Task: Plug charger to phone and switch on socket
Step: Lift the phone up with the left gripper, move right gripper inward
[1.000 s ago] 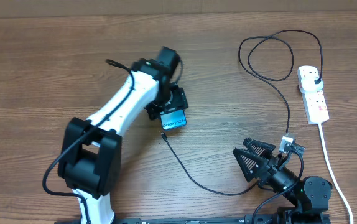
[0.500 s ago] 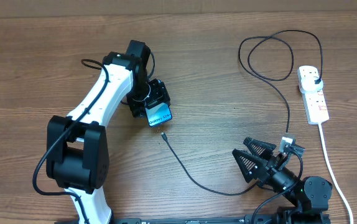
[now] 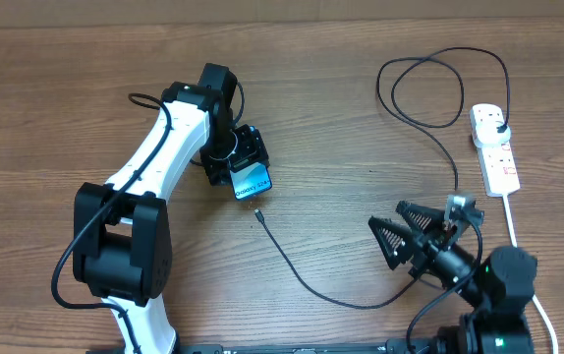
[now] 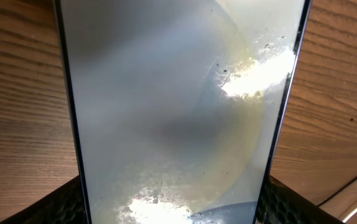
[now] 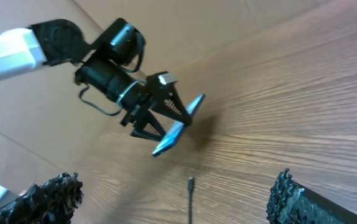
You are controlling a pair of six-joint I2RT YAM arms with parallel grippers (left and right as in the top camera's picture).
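Observation:
My left gripper (image 3: 247,169) is shut on the phone (image 3: 252,182), which is held tilted off the table with its blue screen showing. In the left wrist view the phone (image 4: 172,106) fills the frame between both fingers (image 4: 63,205). The charger's connector tip (image 3: 258,213) lies on the wood just below the phone. Its black cable (image 3: 307,285) curves right, loops at the back and ends in a plug (image 3: 499,125) seated in the white socket (image 3: 495,155). My right gripper (image 3: 385,221) is open and holds nothing, right of the tip. In the right wrist view the tip (image 5: 191,182) lies ahead of it, below the phone (image 5: 177,129).
The socket's thick white cord (image 3: 523,261) runs down the right side of the table past my right arm. The cable's loop (image 3: 429,88) lies at the back right. Brown wooden tabletop (image 3: 66,118) surrounds everything.
My left arm carried the phone left and slightly back, then stopped. My right arm has since shifted a little right and up, its jaws still wide apart.

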